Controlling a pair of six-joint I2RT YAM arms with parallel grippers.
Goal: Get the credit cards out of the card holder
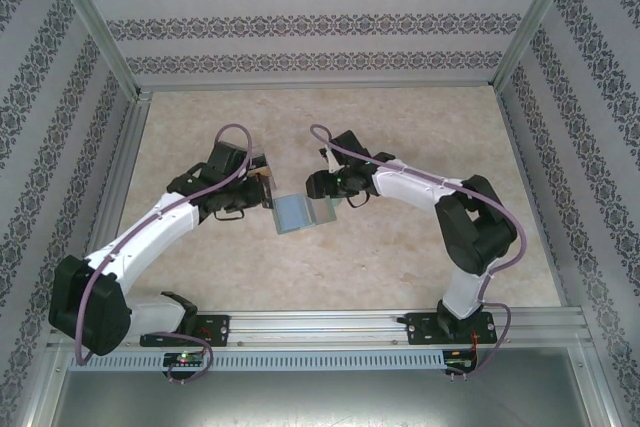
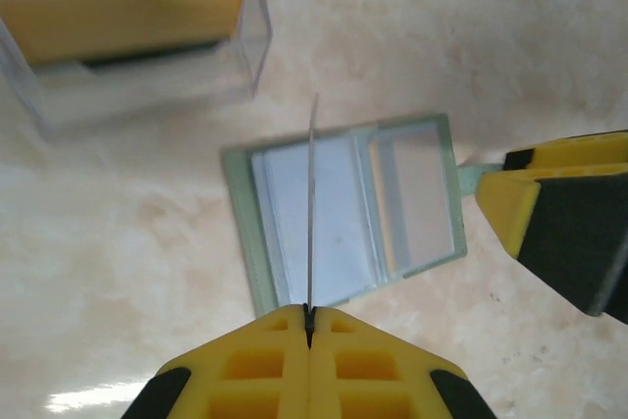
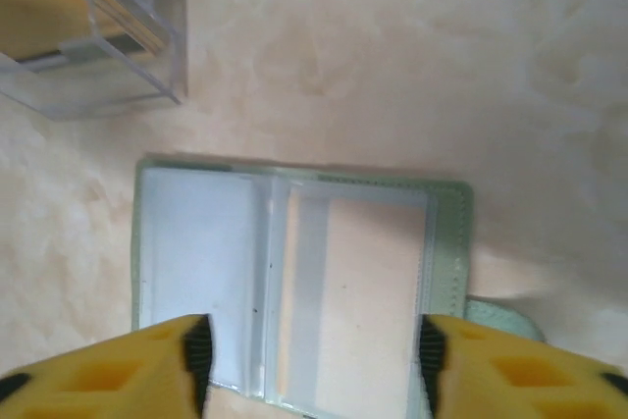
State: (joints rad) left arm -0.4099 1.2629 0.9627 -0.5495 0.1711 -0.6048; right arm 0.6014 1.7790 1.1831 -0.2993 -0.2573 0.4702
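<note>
The grey-green card holder [image 1: 300,212] lies open and flat on the table, its pale blue-grey lining [image 3: 196,252] facing up and its tab [image 3: 500,321] sticking out at the right. A beige panel [image 3: 378,291] shows in its right pocket; I cannot tell whether that is a card. My left gripper [image 2: 310,319] is shut on a thin credit card [image 2: 313,203], seen edge-on, standing above the holder [image 2: 392,208]. My right gripper [image 3: 312,345] hovers open over the holder's far edge, nothing between its fingers. One right finger [image 2: 569,213] sits beside the tab.
A transparent tray [image 3: 88,26] with tan and black contents stands just beyond the holder, also at the upper left in the left wrist view [image 2: 128,36]. Patterned walls and metal rails [image 1: 110,177] enclose the beige table [image 1: 400,267].
</note>
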